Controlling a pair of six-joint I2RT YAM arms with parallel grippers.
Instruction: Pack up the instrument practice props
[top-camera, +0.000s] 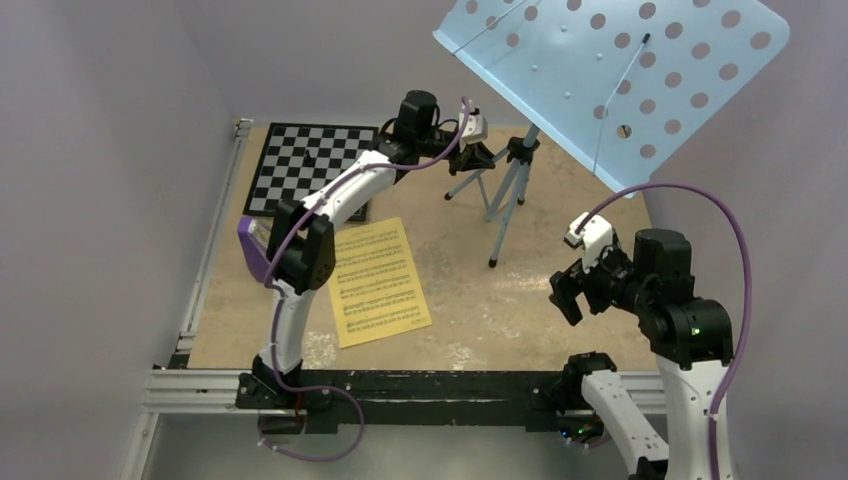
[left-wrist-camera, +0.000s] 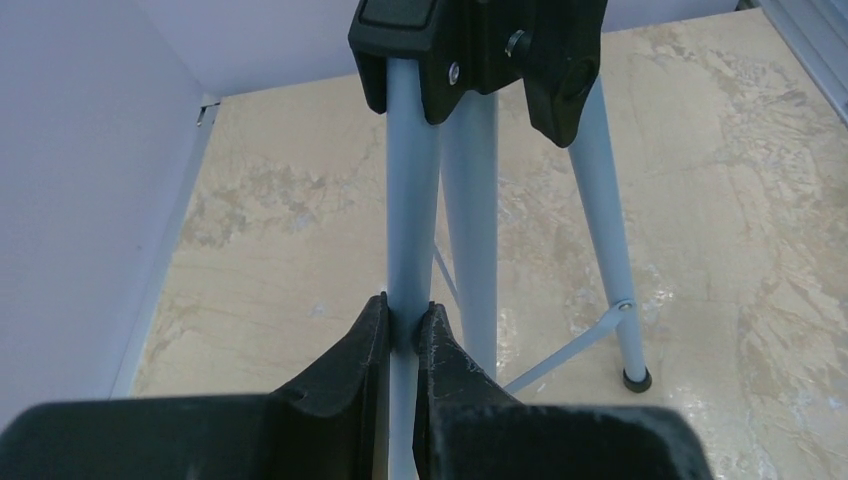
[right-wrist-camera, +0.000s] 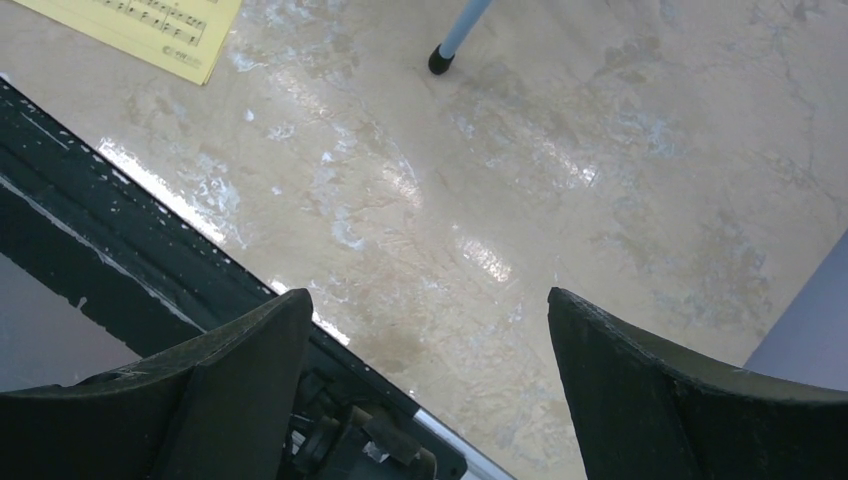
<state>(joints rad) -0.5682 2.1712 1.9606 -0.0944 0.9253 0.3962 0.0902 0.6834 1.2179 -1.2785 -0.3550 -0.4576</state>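
Left gripper (left-wrist-camera: 405, 306) clenched on a leg of the stand (left-wrist-camera: 470, 200), best folded inward slowly, while the right gripper (right-wrist-camera: 428, 294) hangs wide open, free to steady it.

Bare worktop (top-camera: 500, 310) lies open under the right pincer (right-wrist-camera: 425, 300); farther in, legs of the music stand (top-camera: 505, 205) bar the middle, and its tray (top-camera: 560, 60) seemingly overhangs the right side.

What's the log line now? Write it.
left gripper: shut on music stand leg | right gripper: open, empty | sheet music: on table
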